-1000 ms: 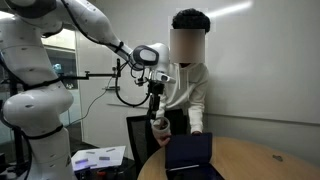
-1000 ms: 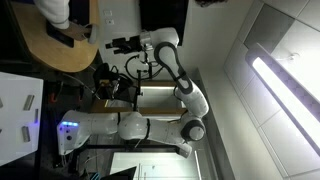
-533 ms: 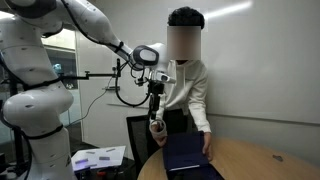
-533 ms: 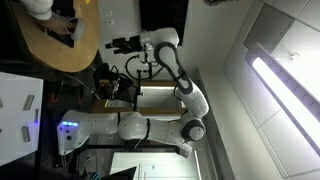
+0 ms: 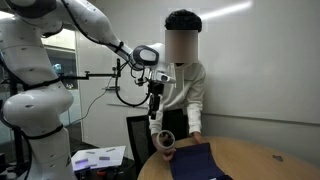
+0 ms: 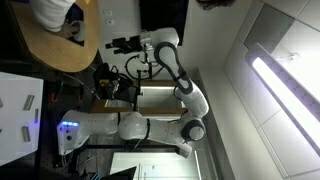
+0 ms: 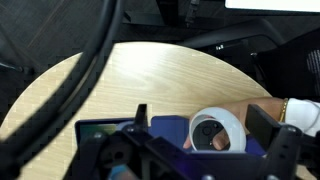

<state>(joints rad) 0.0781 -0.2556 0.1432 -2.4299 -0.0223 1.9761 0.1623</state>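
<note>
My gripper [image 5: 155,108] hangs open and empty high above a round wooden table [image 5: 262,162]. A person [image 5: 184,88] stands behind the table and holds a white VR controller [image 5: 166,143] at the edge of a dark blue flat item [image 5: 197,161] that lies on the table. In the wrist view the gripper [image 7: 203,120] frames the VR controller [image 7: 217,131], which sits well below it in the person's hand [image 7: 262,118], on the blue item [image 7: 168,127]. The gripper touches nothing. The gripper [image 6: 112,45] also shows in the rotated exterior view.
The white robot base [image 5: 46,167] stands to one side, with black cables [image 5: 125,95] hanging by the wrist. A low surface with papers [image 5: 98,156] sits beside the base. A black chair back [image 5: 140,132] stands at the table's edge. The table [image 6: 45,45] also shows in the rotated exterior view.
The person has lowered the VR controller towards the table and laid the blue item down flatter. My arm and gripper have not moved.
</note>
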